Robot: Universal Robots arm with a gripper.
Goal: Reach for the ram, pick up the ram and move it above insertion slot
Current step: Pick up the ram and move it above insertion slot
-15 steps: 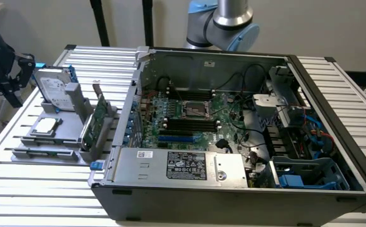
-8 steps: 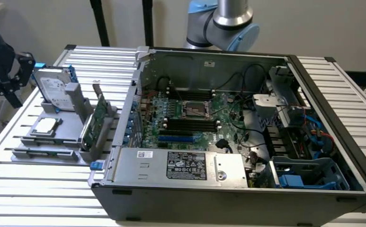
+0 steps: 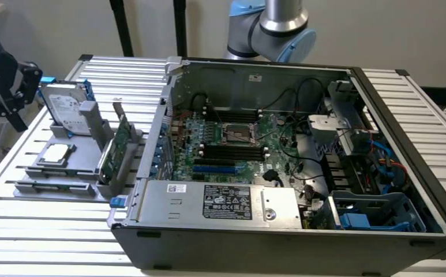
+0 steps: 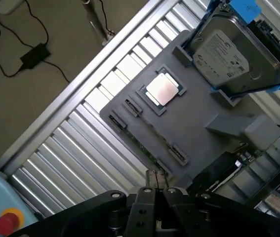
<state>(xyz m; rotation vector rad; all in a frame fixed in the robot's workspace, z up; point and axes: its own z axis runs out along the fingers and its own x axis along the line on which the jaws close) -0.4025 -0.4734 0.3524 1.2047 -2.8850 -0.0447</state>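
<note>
Your black two-finger gripper [image 4: 155,177], tips pinched nearly together and empty, hangs near one end of the thin green ram stick [image 4: 140,143], which sits edge-up in the grey plastic tray [image 4: 199,113]. Widen the tips, centre along the stick, and come down square. Beyond, the silver hard drive [image 4: 223,54] carries a white label whose print is too small to read.

**Slatted desk bearing a case and a tray**

A desk [image 3: 45,231] of silver metal slats is carrying two things. An open computer case [image 3: 284,245] is lying on its side with its inside facing up, taking up the middle of the desk and the exterior view's right. A grey holder tray [image 3: 77,153] is sitting flat on the slats just beside the case, toward the exterior view's left. Bare slats are showing in front of the tray and past the case's far end.
</note>
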